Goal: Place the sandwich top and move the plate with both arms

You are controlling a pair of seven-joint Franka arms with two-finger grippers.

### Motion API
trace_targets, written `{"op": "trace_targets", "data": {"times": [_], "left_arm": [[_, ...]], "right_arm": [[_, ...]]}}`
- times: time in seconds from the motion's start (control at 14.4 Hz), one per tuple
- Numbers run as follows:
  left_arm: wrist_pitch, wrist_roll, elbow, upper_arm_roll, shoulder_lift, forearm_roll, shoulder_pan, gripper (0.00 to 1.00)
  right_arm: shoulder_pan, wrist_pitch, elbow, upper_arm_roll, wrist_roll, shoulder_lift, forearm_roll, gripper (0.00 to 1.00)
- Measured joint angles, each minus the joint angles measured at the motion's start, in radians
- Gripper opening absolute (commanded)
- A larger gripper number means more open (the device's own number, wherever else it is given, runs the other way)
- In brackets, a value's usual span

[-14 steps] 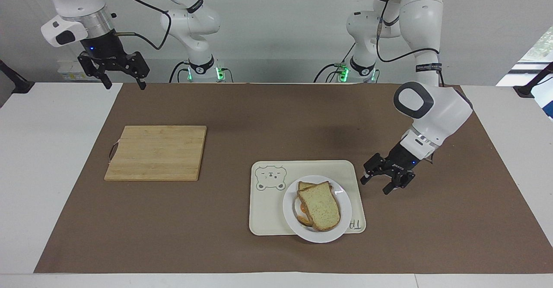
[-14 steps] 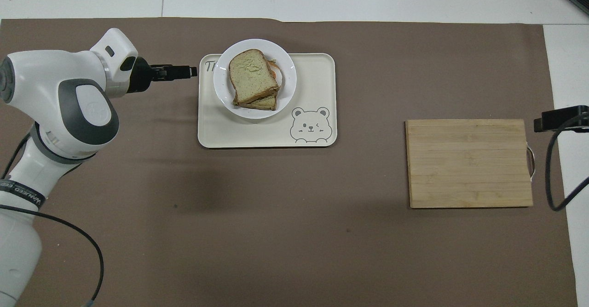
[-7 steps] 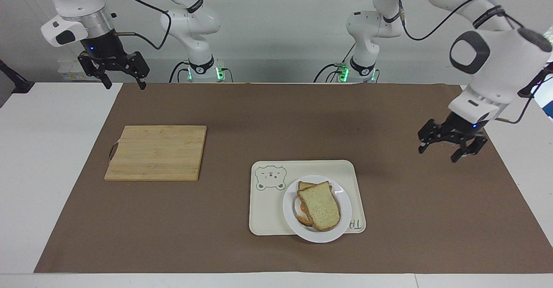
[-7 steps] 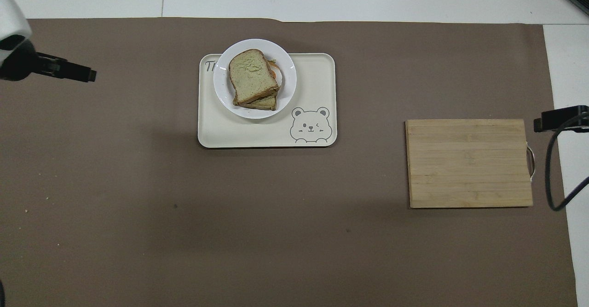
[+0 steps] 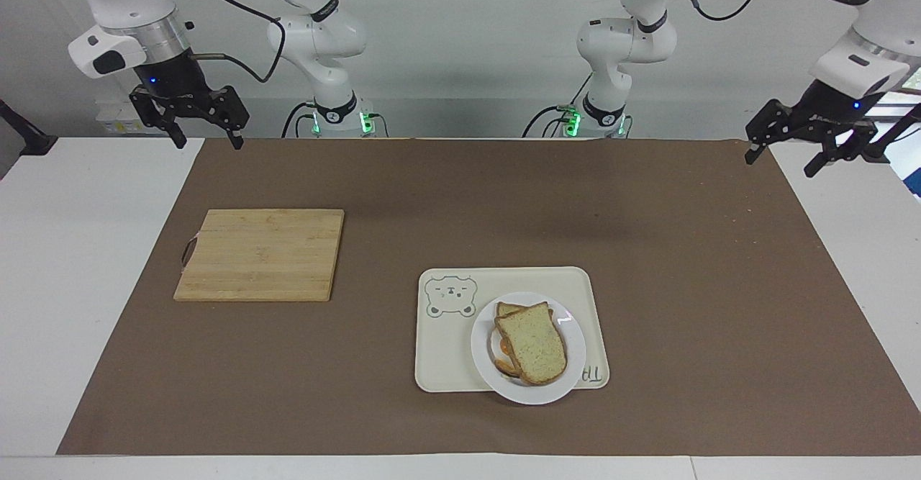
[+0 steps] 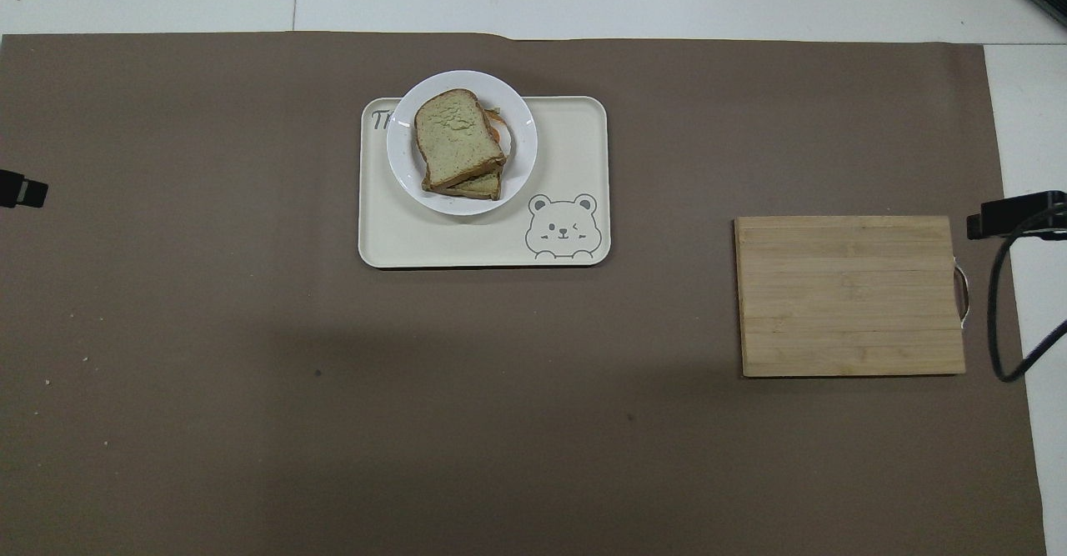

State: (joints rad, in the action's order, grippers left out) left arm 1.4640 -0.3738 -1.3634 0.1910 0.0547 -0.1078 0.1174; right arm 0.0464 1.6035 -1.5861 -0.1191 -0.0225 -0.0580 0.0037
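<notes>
Left gripper (image 5: 783, 164) is up in the air over the middle of the brown mat's side at the left arm's end of the table, fingers spread apart, holding nothing; only a tip of it shows at the edge of the overhead view (image 6: 23, 190). Right gripper (image 5: 205, 141) hangs over the table edge at the right arm's end, by the middle of the mat's side edge, fingers apart too, empty; overhead catches only its tip (image 6: 1013, 214). Both arms are well apart from the food. Sandwich top (image 5: 534, 345), a plain pale greenish slice with brown crust, lies on the stacked sandwich, skewed a bit so the lower bread (image 5: 509, 310) peeks out and some orange filling (image 5: 505, 347) shows at one side. The stack sits on the small round white plate (image 5: 572, 322). The plate rests on the cream tray (image 5: 446, 350) with the bear drawing (image 5: 450, 296), shifted toward the tray's edge farther from the robots and overhanging it slightly. A wooden cutting board (image 5: 262, 254) lies flat on the mat toward the right arm's end, well apart from the tray, nothing on it.
</notes>
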Motion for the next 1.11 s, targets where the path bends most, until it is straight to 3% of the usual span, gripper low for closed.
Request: {"op": "trace_targets", "data": {"times": [0.21, 0.62, 1.11], "left_arm": [[-0.056, 0.004, 0.003, -0.018, -0.046, 0.023, 0.009, 1.0], [-0.07, 0.093, -0.023, -0.057, -0.066, 0.059, 0.009, 1.0], [-0.072, 0.111, -0.111, -0.068, -0.124, 0.103, 0.01, 1.0]], "right_arm": [[0.0, 0.0, 0.0, 0.0, 0.0, 0.0, 0.0, 1.0], [0.0, 0.0, 0.0, 0.0, 0.0, 0.0, 0.0, 1.0], [0.0, 0.0, 0.0, 0.0, 0.0, 0.0, 0.0, 1.0]]}}
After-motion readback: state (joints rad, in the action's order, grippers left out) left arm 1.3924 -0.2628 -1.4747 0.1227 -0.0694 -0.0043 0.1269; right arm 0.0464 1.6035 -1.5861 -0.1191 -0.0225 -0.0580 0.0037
